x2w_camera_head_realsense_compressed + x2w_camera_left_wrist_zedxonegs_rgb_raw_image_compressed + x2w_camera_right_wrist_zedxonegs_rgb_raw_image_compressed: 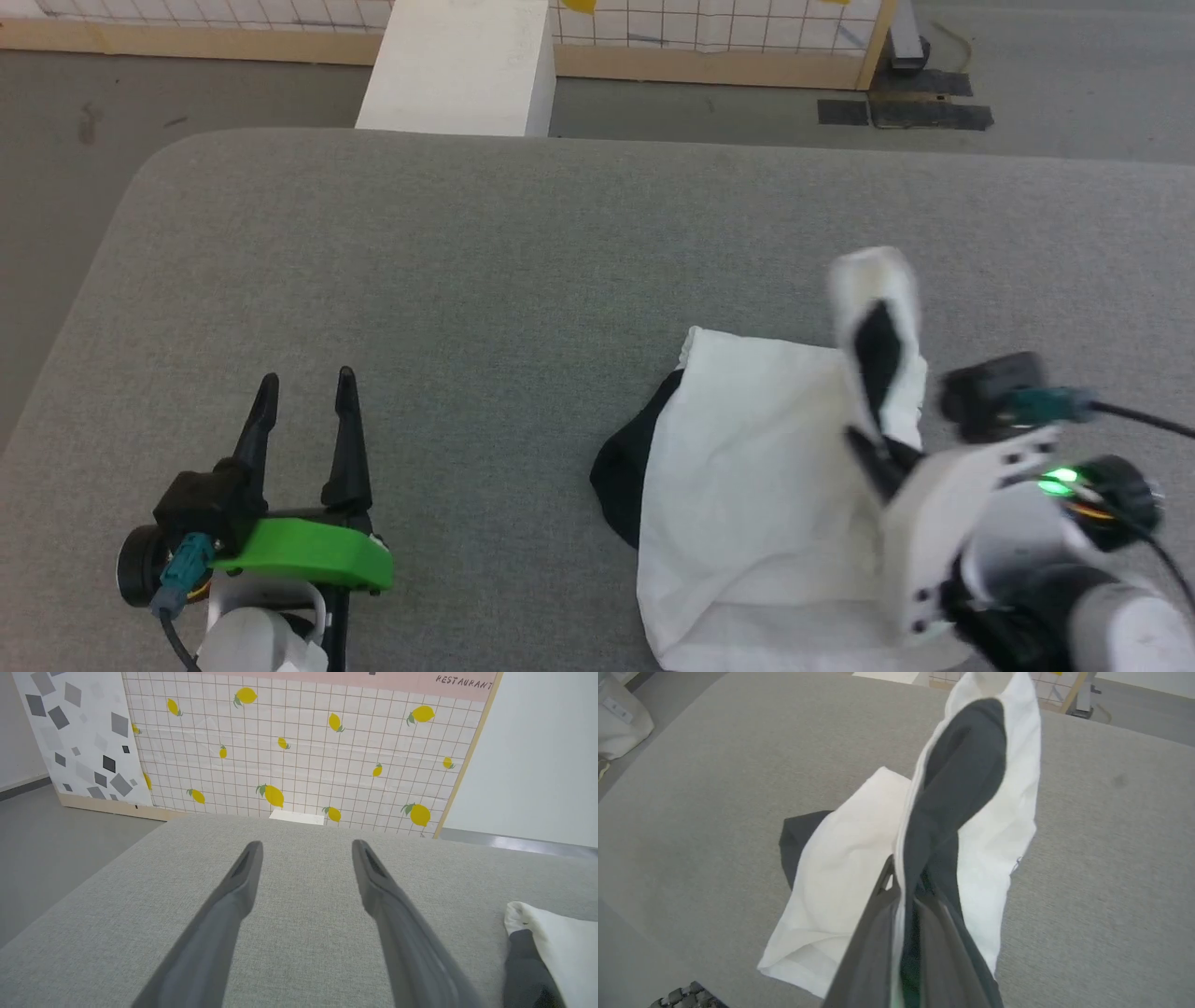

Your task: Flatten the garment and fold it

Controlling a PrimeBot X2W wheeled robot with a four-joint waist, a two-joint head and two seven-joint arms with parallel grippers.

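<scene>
Closest to the lens, the right end effector [909,891] is clamped tight on a fold of the garment [747,485], its dark fingers [873,933] nipping white cloth with a black section sandwiched inside. That pinched strip stands up off the grey surface [467,261]. Its long axis runs from the fingers toward the far edge, where the white block [457,65] sits.

What remains of the garment lies on the surface, nearer the robot than the white block and to the block's right. Its white panel runs roughly near-to-far, and a rounded black part pokes out from under the panel's left side.

Nearer than the white block and to its left is the left end effector [309,375], its two fingers spread wide with nothing between them. They point toward the far edge, well apart from the garment.

Behind the white block stands a gridded panel printed with lemons [303,742].
</scene>
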